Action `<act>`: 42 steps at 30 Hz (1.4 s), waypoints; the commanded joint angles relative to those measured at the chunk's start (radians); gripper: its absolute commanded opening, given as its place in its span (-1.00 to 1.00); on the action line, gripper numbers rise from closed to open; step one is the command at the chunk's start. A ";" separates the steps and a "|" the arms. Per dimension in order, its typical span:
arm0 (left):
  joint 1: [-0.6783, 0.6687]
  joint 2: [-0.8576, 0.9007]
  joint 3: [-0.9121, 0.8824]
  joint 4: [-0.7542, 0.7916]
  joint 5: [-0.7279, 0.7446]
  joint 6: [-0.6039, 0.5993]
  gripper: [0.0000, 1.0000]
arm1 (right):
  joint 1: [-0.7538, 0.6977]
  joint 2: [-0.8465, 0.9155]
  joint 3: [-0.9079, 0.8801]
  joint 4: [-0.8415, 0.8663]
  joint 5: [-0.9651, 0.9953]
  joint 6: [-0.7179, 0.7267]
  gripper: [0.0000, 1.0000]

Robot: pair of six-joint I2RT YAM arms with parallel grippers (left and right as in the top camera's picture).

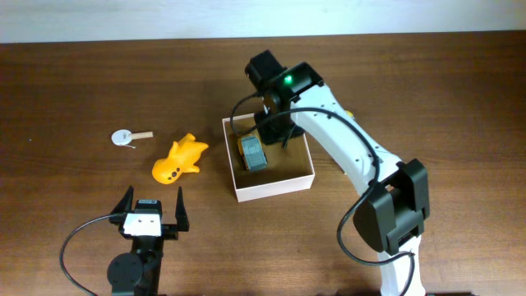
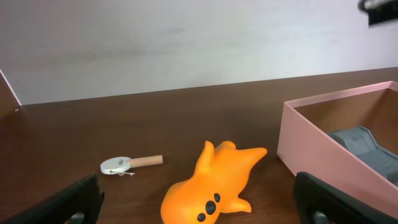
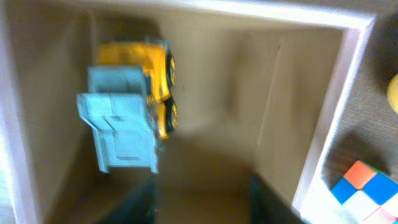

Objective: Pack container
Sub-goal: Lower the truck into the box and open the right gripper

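Centrally in the overhead frame, the square container (image 1: 275, 187) is sitting, white-walled, tan inside, holding a toy truck (image 1: 252, 153); right gripper (image 3: 202, 202) is hovering spread-fingered above, left gripper (image 1: 154, 199) gaping lower left.

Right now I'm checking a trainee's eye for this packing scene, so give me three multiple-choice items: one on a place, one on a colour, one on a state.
1. Where is the toy truck?
A) on the table
B) inside the container
C) in a gripper

2. What colour is the animal toy lying left of the container?
A) green
B) purple
C) orange

3. How is the left gripper?
A) open and empty
B) shut on the animal toy
C) shut on the toy truck

Answers: 1 B, the toy truck lies on the container's cardboard floor. 2 C, its body is plainly orange. 3 A, its fingers stand apart with nothing between them.
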 commanded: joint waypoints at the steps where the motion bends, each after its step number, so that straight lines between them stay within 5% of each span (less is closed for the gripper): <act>1: 0.006 -0.006 -0.006 -0.003 -0.003 -0.002 0.98 | 0.016 -0.002 -0.039 -0.003 -0.021 0.002 -0.46; 22: 0.006 -0.006 -0.006 -0.003 -0.003 -0.002 0.98 | 0.050 -0.002 -0.312 0.250 -0.088 0.021 -0.58; 42: 0.006 -0.006 -0.006 -0.003 -0.003 -0.002 0.99 | 0.050 -0.002 -0.314 0.464 -0.084 -0.026 -0.57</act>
